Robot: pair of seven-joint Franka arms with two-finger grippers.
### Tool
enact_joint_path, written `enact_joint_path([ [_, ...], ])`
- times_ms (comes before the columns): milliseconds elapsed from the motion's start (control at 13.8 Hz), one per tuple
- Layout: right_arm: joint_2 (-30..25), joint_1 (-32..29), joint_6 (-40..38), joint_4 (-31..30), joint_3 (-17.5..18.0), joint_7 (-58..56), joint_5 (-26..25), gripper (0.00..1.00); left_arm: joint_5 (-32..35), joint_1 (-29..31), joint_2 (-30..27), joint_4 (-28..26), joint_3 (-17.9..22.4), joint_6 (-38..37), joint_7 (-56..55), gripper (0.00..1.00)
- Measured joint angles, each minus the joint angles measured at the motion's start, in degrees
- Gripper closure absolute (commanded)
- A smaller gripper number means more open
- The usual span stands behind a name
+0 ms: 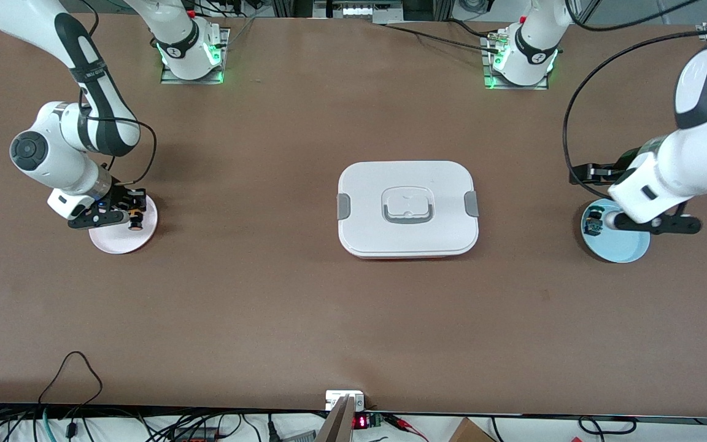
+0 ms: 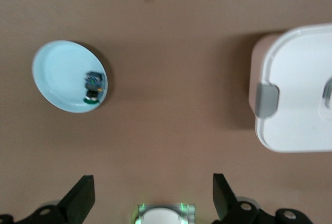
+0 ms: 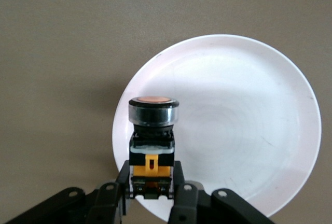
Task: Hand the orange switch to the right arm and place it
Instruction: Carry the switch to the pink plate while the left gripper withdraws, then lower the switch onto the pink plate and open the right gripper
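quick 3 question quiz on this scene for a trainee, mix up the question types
1. True or false: the right gripper is shut on the orange switch over the white plate.
2. What lies on the light blue plate? A) a small dark part with teal-green bits B) a screwdriver C) a battery
3. Fill in: the white lidded container sits at the table's middle with its lid ____.

The left gripper hangs open by the blue plate.

Key: 1 true; 2 A; 3 on
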Motion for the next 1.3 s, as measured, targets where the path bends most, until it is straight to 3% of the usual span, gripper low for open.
enact_joint_path([
  [145, 1.5, -0.1, 1.5, 0.0, 0.0, 0.0, -0.1, 1.00, -1.9, -3.0, -7.2, -8.9, 6.1, 7.2, 0.0, 0.00],
  [217, 2.1, -0.1, 2.0, 0.0, 0.0, 0.0, -0.2, 0.94, -2.5, -3.4, -10.4, -12.8, 7.6, 10.4, 0.0, 0.00],
  [290, 2.4, -0.2, 2.3, 0.0, -0.1, 0.0, -0.2, 0.64, -2.8, -3.7, -12.8, -15.5, 8.5, 12.5, 0.0, 0.00],
  [362, 2.6, -0.2, 2.5, 0.0, -0.3, 0.0, -0.2, 0.16, -2.9, -4.4, -14.5, -17.0, 9.3, 13.6, 0.0, 0.00],
  [435, 2.5, -0.3, 2.6, 0.1, -0.3, 0.0, -0.2, 0.00, -3.0, -5.0, -15.4, -17.6, 9.9, 14.1, 0.0, 0.00],
  [725, 1.0, -0.2, 0.3, 1.3, -0.3, 0.1, -0.2, 0.00, -3.0, -6.1, -15.6, -17.7, 10.4, 14.9, 0.0, 0.00],
  [1087, -8.2, 3.9, -13.8, 5.6, 0.4, 6.4, -0.2, 0.00, -3.0, -7.0, -15.6, -16.3, 9.5, 15.1, 0.0, 0.00],
  [1304, -13.3, 7.4, -29.0, 12.3, 0.6, 9.2, -0.2, 0.00, -3.0, -7.1, -15.6, -15.5, 9.2, 15.1, 0.0, 0.00],
])
